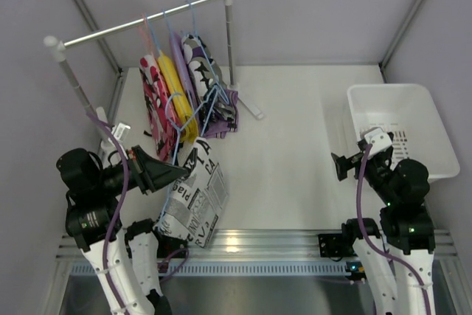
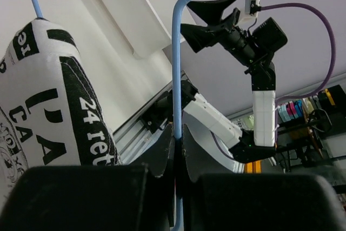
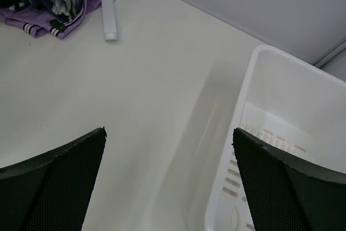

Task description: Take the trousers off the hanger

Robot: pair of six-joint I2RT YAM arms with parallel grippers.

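Note:
Black-white-grey print trousers (image 1: 195, 197) hang on a light blue wire hanger (image 2: 176, 68) near the table's front left. My left gripper (image 1: 181, 172) is shut on that hanger's wire. In the left wrist view the wire runs up from between its fingers (image 2: 162, 152), with the print trousers (image 2: 48, 106) draped on the left. Red-pink (image 1: 155, 97), yellow (image 1: 175, 90) and purple and spotted trousers (image 1: 203, 71) hang on the rack behind. My right gripper (image 1: 341, 166) is open and holds nothing. It hovers over the table beside the basket, and its jaws (image 3: 168, 130) stand wide apart.
The clothes rack's rail (image 1: 140, 23) spans the back left, and one of its feet (image 3: 110, 17) lies on the table. Purple trousers (image 3: 54, 4) pool beside that foot. A white basket (image 1: 435, 130) stands at the right, with its rim (image 3: 251, 87) close to my right gripper.

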